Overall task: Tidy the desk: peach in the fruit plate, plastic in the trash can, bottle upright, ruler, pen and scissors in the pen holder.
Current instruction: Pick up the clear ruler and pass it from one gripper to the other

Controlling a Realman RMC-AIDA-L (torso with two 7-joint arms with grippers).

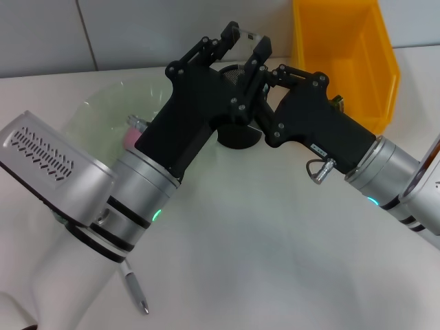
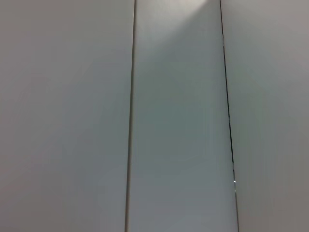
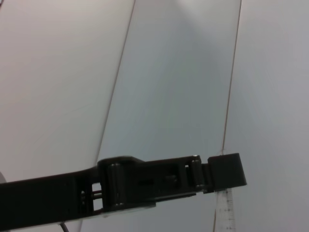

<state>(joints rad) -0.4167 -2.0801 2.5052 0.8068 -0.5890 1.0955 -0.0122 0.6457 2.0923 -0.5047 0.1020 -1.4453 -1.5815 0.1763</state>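
Nearest me, the pen (image 1: 135, 292) lies on the tabletop (image 1: 275, 247), not yet stowed. Peach (image 1: 130, 136) sits in the plate (image 1: 96, 110). Left pincer (image 1: 246, 40) grips the ruler (image 1: 249, 33) above the holder (image 1: 237, 130); right pincer (image 1: 256, 86) crowds beside it, grip I cannot tell.

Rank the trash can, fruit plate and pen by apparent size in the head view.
1. Fruit plate, though the left arm hides much of it
2. Trash can, cropped at the top, so close
3. Pen, smallest
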